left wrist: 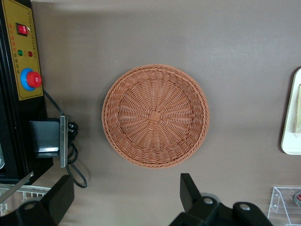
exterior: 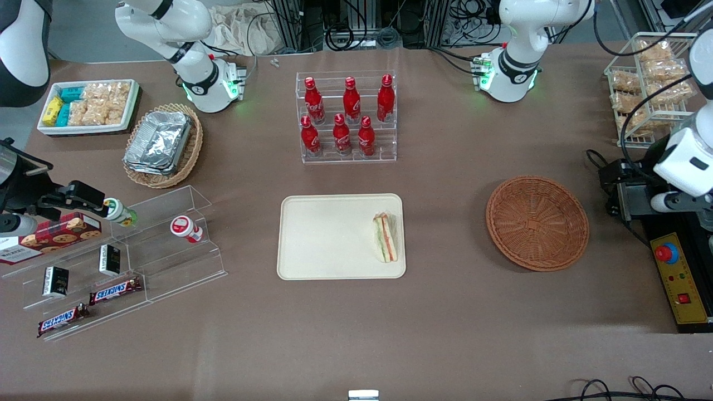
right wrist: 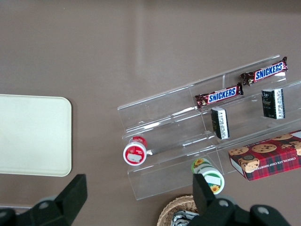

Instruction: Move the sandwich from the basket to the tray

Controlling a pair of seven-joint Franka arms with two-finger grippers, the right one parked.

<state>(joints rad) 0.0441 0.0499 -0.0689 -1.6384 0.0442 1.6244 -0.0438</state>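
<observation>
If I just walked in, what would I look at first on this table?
Probably the six red cola bottles in their clear rack, standing farther from the front camera than the tray. Next, the sandwich lying on the tray at its edge nearest the empty round basket. The left arm's end effector is open above the table beside that basket.

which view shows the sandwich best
The front view: the whole sandwich lies on the tray. The left wrist view, where the open gripper hangs above the empty basket, catches only its edge; the right wrist view misses it.
</observation>
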